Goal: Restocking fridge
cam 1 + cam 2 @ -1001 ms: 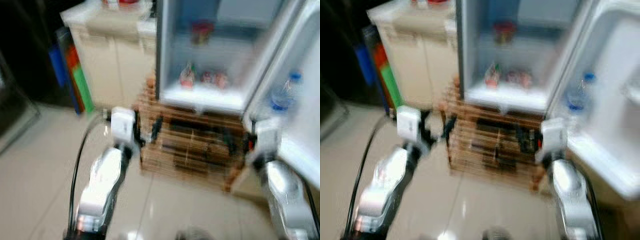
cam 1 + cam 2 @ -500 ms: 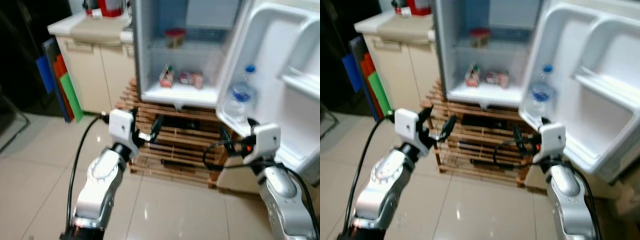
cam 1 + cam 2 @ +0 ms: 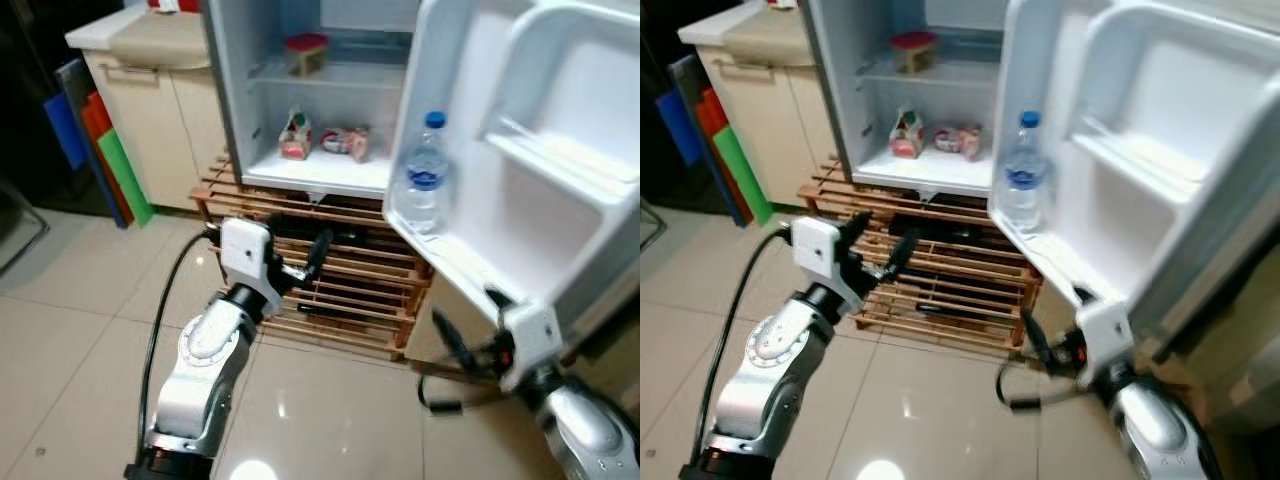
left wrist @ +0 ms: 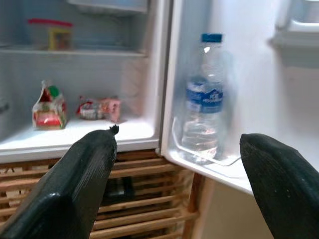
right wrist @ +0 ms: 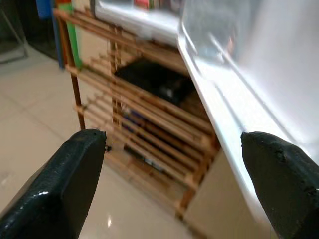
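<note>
We are in front of the open fridge (image 3: 300,110), and both our tools are empty. Our left tool (image 3: 300,262) is spread wide open, and past its tips stands the water bottle (image 3: 424,175) in the door shelf (image 3: 440,245). Our right tool (image 3: 455,345) hangs low under the door, also wide open. We think we are done loading. Next we must swing the fridge door shut.

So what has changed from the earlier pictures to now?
The right gripper has dropped lower, now below the open fridge door. The whole scene has shifted, so the camera moved. The left gripper stays raised toward the wooden rack, open and empty. The water bottle stays in the door.
</note>
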You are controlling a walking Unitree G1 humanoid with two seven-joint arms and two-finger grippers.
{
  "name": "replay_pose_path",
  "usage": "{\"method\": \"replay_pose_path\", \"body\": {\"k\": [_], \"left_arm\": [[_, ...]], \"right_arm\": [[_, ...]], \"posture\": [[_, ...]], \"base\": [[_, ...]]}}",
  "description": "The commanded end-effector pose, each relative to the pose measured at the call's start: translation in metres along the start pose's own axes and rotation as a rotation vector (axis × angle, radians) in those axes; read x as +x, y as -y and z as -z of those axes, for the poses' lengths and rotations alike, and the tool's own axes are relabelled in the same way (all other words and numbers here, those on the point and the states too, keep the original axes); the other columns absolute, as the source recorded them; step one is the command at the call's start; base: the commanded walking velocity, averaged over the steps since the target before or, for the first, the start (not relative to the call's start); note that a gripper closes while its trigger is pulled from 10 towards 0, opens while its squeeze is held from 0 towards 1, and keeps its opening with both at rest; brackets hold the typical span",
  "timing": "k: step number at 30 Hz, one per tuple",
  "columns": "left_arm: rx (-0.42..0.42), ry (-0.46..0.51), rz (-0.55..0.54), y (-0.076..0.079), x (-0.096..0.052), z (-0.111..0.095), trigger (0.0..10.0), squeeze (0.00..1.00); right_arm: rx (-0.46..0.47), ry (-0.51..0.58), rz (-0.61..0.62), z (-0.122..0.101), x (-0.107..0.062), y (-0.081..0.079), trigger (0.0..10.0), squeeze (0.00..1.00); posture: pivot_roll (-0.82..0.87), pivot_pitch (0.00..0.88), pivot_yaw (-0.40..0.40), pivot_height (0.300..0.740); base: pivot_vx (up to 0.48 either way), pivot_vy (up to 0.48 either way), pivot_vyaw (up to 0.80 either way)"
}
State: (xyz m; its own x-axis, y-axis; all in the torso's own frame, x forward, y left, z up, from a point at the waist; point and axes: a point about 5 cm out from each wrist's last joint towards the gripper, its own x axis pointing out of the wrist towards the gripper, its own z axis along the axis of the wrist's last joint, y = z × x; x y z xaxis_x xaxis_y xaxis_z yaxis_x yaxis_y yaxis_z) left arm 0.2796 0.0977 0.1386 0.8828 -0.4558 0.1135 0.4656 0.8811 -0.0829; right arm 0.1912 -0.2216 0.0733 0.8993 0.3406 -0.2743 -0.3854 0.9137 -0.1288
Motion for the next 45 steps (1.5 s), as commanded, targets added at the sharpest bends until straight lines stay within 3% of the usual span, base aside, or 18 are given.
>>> {"method": "replay_pose_path", "body": {"k": [1, 2, 4, 6, 8, 9, 11, 12, 13, 14, 16, 18, 22, 30, 34, 37, 42, 45], "left_arm": [[0.007, -0.082, -0.073, -0.018, 0.000, 0.010, 10.0, 0.00], [0.014, -0.188, -0.111, -0.029, 0.002, 0.025, 10.0, 0.00], [0.030, -0.229, -0.119, -0.033, 0.002, 0.031, 10.0, 0.00], [0.020, -0.488, -0.183, -0.052, -0.005, 0.066, 10.0, 0.00], [-0.036, -0.589, -0.228, -0.063, -0.011, 0.083, 10.0, 0.00], [-0.036, -0.589, -0.228, -0.063, -0.011, 0.083, 10.0, 0.00], [-0.056, -0.618, -0.227, -0.065, -0.013, 0.088, 10.0, 0.00], [-0.031, -0.691, -0.202, -0.064, -0.019, 0.100, 10.0, 0.00], [-0.031, -0.691, -0.202, -0.064, -0.019, 0.100, 10.0, 0.00], [0.012, -0.773, -0.146, -0.061, -0.027, 0.114, 10.0, 0.00], [0.026, -0.800, -0.124, -0.061, -0.029, 0.118, 10.0, 0.00], [0.074, -0.888, -0.132, -0.074, -0.043, 0.130, 10.0, 0.00], [0.113, -0.969, -0.174, -0.087, -0.059, 0.139, 10.0, 0.00], [0.143, -1.093, -0.097, -0.082, -0.085, 0.159, 10.0, 0.00], [0.146, -1.159, -0.080, -0.080, -0.101, 0.170, 10.0, 0.00], [0.146, -1.204, -0.058, -0.079, -0.112, 0.175, 10.0, 0.00], [0.146, -1.340, 0.011, -0.070, -0.146, 0.192, 10.0, 0.00], [0.109, -1.397, 0.001, -0.062, -0.165, 0.200, 10.0, 0.00]], "right_arm": [[0.027, -0.096, -0.036, 0.015, -0.005, 0.003, 10.0, 0.00], [0.017, -0.225, -0.071, 0.035, -0.012, 0.007, 10.0, 0.00], [0.003, -0.266, -0.081, 0.041, -0.014, 0.008, 10.0, 0.00], [-0.184, -0.470, 0.011, 0.068, -0.021, 0.034, 10.0, 0.00], [-0.375, -0.551, 0.145, 0.068, -0.018, 0.063, 10.0, 0.00], [-0.375, -0.551, 0.145, 0.068, -0.018, 0.063, 10.0, 0.00], [-0.359, -0.544, 0.270, 0.059, -0.015, 0.084, 10.0, 0.00], [-0.374, -0.544, 0.442, 0.043, -0.013, 0.118, 10.0, 0.00], [-0.374, -0.544, 0.442, 0.043, -0.013, 0.118, 10.0, 0.00], [-0.407, -0.548, 0.572, 0.029, -0.014, 0.144, 10.0, 0.00], [-0.418, -0.550, 0.605, 0.025, -0.014, 0.150, 10.0, 0.00], [-0.436, -0.514, 0.750, 0.006, -0.015, 0.172, 10.0, 0.00], [-0.458, -0.443, 0.845, -0.017, -0.009, 0.186, 10.0, 0.00], [-0.395, -0.344, 0.811, -0.028, 0.010, 0.180, 10.0, 0.00], [-0.335, -0.268, 0.724, -0.032, 0.024, 0.165, 10.0, 0.00], [-0.266, -0.189, 0.586, -0.039, 0.036, 0.145, 10.0, 0.00], [-0.145, 0.029, 0.230, -0.073, 0.051, 0.091, 10.0, 0.00], [-0.010, 0.162, -0.067, -0.107, 0.046, 0.043, 10.0, 0.00]], "posture": [[-0.19, 0.000, 0.028, 0.740], [-0.20, 0.000, 0.030, 0.740], [-0.20, 0.000, 0.032, 0.740], [-0.20, 0.000, 0.033, 0.740], [-0.21, 0.000, 0.037, 0.740], [-0.21, 0.000, 0.037, 0.740], [-0.21, 0.000, 0.042, 0.740], [-0.21, 0.000, 0.042, 0.740], [-0.21, 0.000, 0.042, 0.740], [-0.21, 0.000, 0.043, 0.740], [-0.21, 0.000, 0.042, 0.740], [-0.20, 0.000, 0.040, 0.740], [-0.20, 0.000, 0.043, 0.740], [-0.20, 0.000, 0.048, 0.740], [-0.20, 0.000, 0.050, 0.740], [-0.21, 0.000, 0.054, 0.740], [-0.22, 0.000, 0.070, 0.740], [-0.23, 0.000, 0.075, 0.740]], "base": [[0.000, 0.000, 0.00], [0.000, 0.000, 0.00], [0.000, 0.000, 0.00], [0.000, 0.000, 0.00], [0.000, 0.000, 0.00], [0.000, 0.000, 0.00], [0.000, 0.000, 0.00], [0.000, 0.000, 0.00], [0.000, 0.000, 0.00], [0.000, 0.000, 0.00], [0.000, 0.000, 0.00], [0.000, 0.000, 0.00], [0.000, 0.000, 0.00], [0.000, 0.000, 0.00], [0.000, 0.000, 0.00], [0.000, 0.000, 0.00], [0.000, 0.000, 0.00], [0.000, 0.000, 0.00]]}}
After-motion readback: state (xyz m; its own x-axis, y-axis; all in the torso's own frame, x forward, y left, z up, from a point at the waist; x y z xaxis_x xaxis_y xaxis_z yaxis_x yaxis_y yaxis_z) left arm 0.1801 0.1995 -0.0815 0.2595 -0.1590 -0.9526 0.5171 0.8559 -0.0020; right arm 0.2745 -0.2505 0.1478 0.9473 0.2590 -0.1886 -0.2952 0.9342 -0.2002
